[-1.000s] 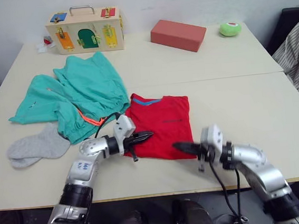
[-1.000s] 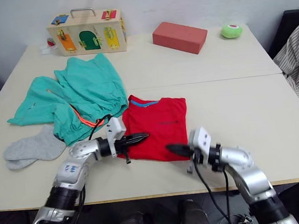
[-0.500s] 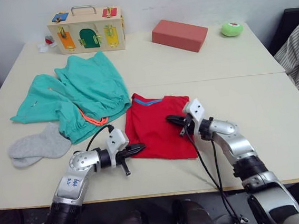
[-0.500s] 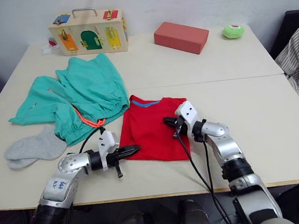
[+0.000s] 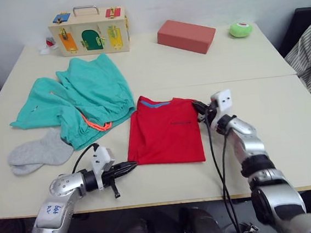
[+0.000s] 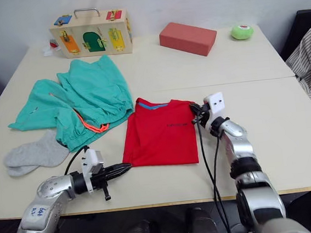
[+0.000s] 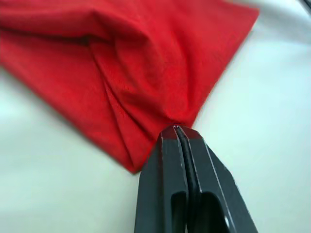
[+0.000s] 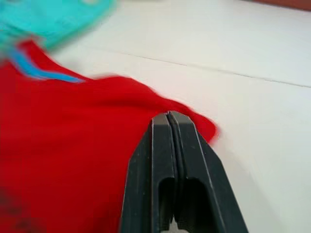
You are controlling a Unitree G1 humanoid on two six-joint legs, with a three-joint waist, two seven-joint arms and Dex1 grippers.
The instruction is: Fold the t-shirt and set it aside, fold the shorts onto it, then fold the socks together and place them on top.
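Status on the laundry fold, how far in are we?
Early. The t-shirt lies as a partly folded rectangle in mid-table, not yet set aside. In hand: nothing; the left pincer is shut and empty at its near left corner, the right pincer shut and empty at its far right corner. Left: the shorts lie spread and unfolded, the socks lie loose beside them.

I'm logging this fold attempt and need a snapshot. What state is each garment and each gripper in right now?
t-shirt: folded into a rectangle, flat on the table, touched at two corners.
shorts: unfolded, crumpled, drawstring hanging out.
socks: unfolded, lying flat beside the shorts.
left gripper: shut and empty at the t-shirt's near corner.
right gripper: shut and empty at the t-shirt's far corner.
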